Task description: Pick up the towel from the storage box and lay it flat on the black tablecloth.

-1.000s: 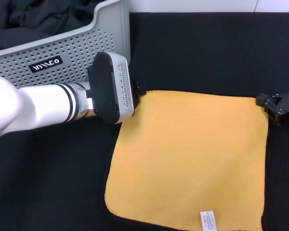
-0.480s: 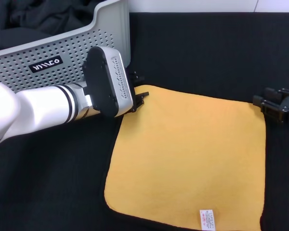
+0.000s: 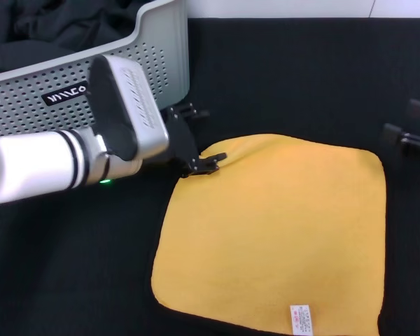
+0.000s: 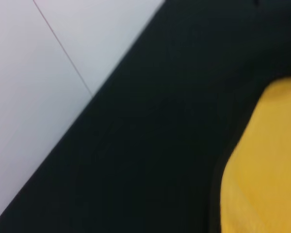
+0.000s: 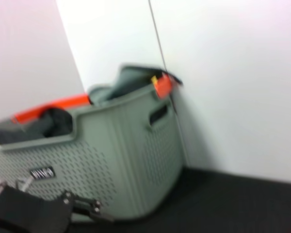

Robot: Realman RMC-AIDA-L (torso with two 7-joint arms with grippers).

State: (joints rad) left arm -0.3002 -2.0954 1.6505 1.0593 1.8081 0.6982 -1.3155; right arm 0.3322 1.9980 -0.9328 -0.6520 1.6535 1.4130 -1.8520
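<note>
Jaws of the left gripper point(image 3: 196, 143) are standing apart, clamping nothing; right gripper point(image 3: 411, 126) likewise is showing parted.
Towel point(image 3: 273, 231) is lying flat on the black tablecloth point(image 3: 294, 77), right of the storage box point(image 3: 70, 84); its far-left corner is touching the left fingertip point(image 3: 213, 162), making that arm nearer.

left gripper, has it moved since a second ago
Yes. In the head view the left gripper has swung leftward along the storage box wall, its body now just right of the box's black label, and its open jaws sit at the towel corner.
</note>
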